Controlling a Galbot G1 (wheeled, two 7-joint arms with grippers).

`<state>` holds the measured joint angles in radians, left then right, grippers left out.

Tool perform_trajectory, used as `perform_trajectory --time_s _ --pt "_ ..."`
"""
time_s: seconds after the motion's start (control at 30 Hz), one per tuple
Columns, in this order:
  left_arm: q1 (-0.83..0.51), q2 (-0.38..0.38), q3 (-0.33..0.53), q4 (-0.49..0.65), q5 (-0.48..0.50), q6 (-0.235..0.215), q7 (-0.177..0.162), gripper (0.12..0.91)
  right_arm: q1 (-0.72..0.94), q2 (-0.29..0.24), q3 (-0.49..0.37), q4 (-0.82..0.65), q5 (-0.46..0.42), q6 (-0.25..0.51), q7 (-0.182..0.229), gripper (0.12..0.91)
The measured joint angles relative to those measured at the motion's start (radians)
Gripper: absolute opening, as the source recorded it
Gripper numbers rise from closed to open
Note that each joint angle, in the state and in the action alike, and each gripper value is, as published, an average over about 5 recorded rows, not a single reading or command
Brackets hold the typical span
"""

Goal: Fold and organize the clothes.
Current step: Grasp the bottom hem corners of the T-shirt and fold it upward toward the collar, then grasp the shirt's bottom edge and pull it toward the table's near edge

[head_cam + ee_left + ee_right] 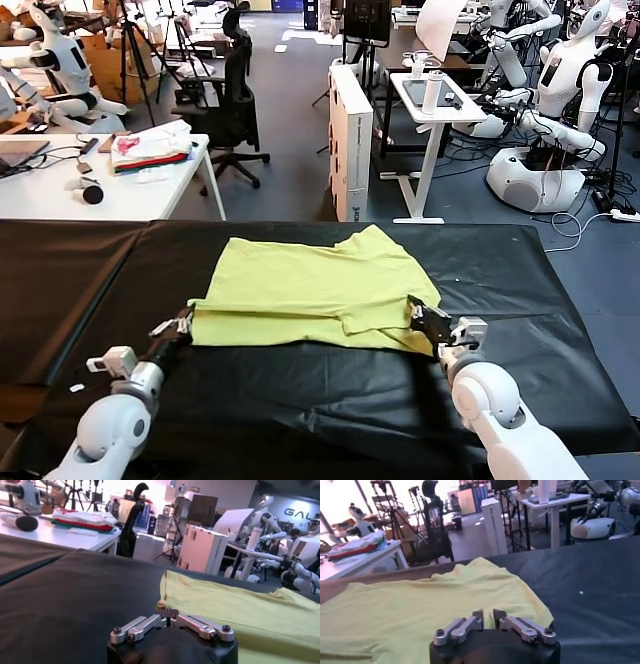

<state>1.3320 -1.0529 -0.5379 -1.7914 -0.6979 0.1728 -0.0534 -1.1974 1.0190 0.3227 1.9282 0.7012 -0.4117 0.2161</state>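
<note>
The lime yellow-green T-shirt [310,280] lies flat on the black table [300,390], with a fold along its near edge. My left gripper [187,322] is at the shirt's near left corner and is letting go of a bit of its edge; in the left wrist view [169,614] the shirt [240,610] stretches away from the fingertips. My right gripper [418,313] is at the near right corner, its jaws opening to let go of the yellow cloth. The shirt [420,610] lies beyond it and to its left. No print shows.
A white desk [60,195] behind on the left carries a pile of white, pink and red cloth [150,148]. An office chair [232,110], a white box [350,140] and a small white table [435,100] stand beyond the table's far edge. Other robots stand at the back right.
</note>
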Motion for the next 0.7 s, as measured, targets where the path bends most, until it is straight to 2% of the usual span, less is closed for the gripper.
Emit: perform_trajectory --time_s 0.1,0.2,0.27,0.4,0.7 --pt "0.009 0.002 -0.007 -0.007 -0.003 0.010 -0.006 0.740 -0.048 -0.034 0.024 0.048 -0.027 -0.004 -0.010 0.899" --pt "0.030 0.006 -0.020 -0.026 -0.019 0.027 -0.012 0.869 -0.103 -0.072 0.049 0.092 -0.038 -0.006 -0.017 0.906" --pt "0.055 0.009 -0.028 -0.049 -0.030 0.038 -0.013 0.897 -0.137 -0.094 0.065 0.118 -0.039 -0.010 -0.022 0.907" --pt "0.112 0.003 -0.036 -0.100 -0.027 0.054 -0.015 0.906 -0.191 -0.124 0.088 0.149 -0.042 -0.015 -0.040 0.907" --pt "0.157 -0.021 -0.032 -0.129 0.001 0.074 -0.023 0.907 -0.269 -0.143 0.097 0.170 -0.045 -0.022 -0.057 0.907"
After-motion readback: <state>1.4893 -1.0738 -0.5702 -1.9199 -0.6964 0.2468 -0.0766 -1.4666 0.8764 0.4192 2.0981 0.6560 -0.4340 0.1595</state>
